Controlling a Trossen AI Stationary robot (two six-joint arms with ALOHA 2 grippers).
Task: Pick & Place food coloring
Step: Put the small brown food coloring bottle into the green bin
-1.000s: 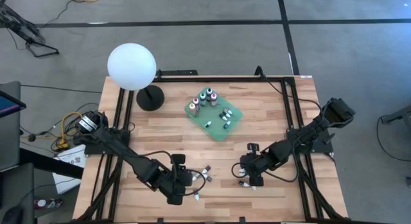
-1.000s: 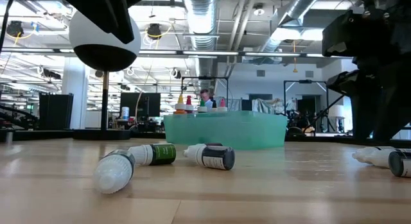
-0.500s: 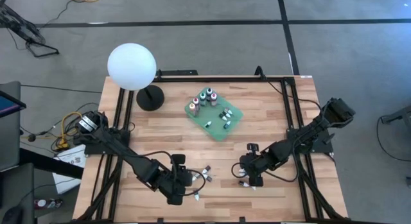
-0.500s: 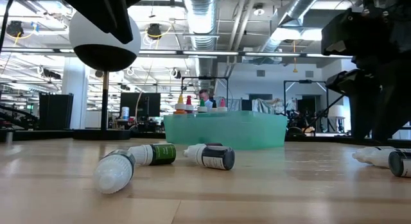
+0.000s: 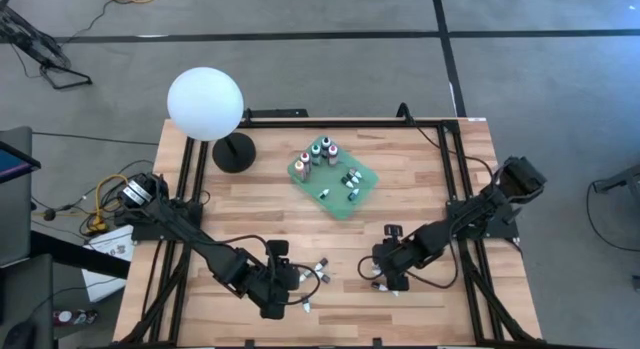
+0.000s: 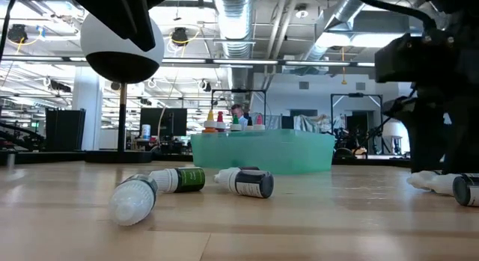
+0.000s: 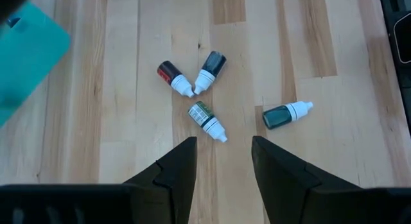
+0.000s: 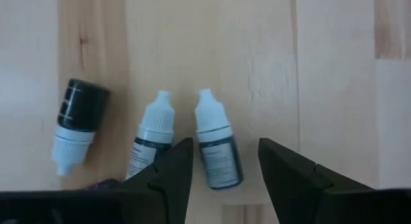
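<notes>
Several small food coloring bottles lie on their sides on the wooden table. Three lie under my right gripper point(image 8: 221, 156): a black one point(image 8: 77, 124), a white-tipped one point(image 8: 151, 137) and a dark-labelled one point(image 8: 216, 147). That last one lies between the open fingers, with a gap on each side. My left gripper point(image 7: 223, 150) hovers open above four more bottles, the nearest green-labelled point(image 7: 207, 119). In the high view my left gripper point(image 5: 287, 285) is at the near left and my right gripper point(image 5: 386, 279) at the near right. More bottles stand in the green tray point(image 5: 362, 196).
A white globe lamp point(image 5: 205, 104) on a black base point(image 5: 234, 152) stands at the far left. The green tray point(image 6: 262, 152) sits mid-table behind the loose bottles point(image 6: 135, 200). A black frame runs along the table's left, far and right edges.
My right gripper has sunk a little toward the bottles beneath it. The bottles lie where they were.
</notes>
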